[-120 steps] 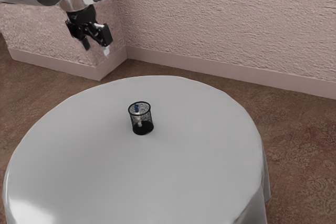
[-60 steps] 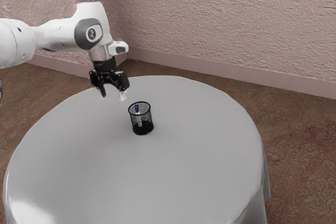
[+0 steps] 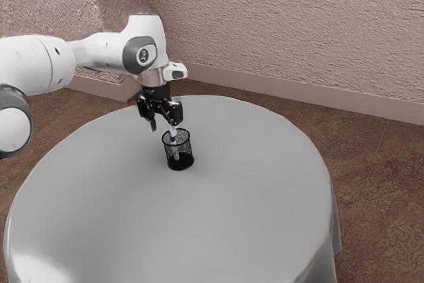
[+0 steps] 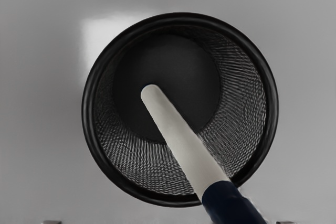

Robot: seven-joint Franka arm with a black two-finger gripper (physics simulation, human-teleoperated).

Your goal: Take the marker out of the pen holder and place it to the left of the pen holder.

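Item: one marker, leaning inside the mesh pen holder, its blue end propped at the rim. Item: my fingers, spread above it, presumably to straddle that raised end before pinching.

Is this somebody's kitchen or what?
I can't see anything kitchen-like. It may be a dining room or hall: there's a round table with a long white cloth, patterned brown carpet and bumpy pinkish walls.
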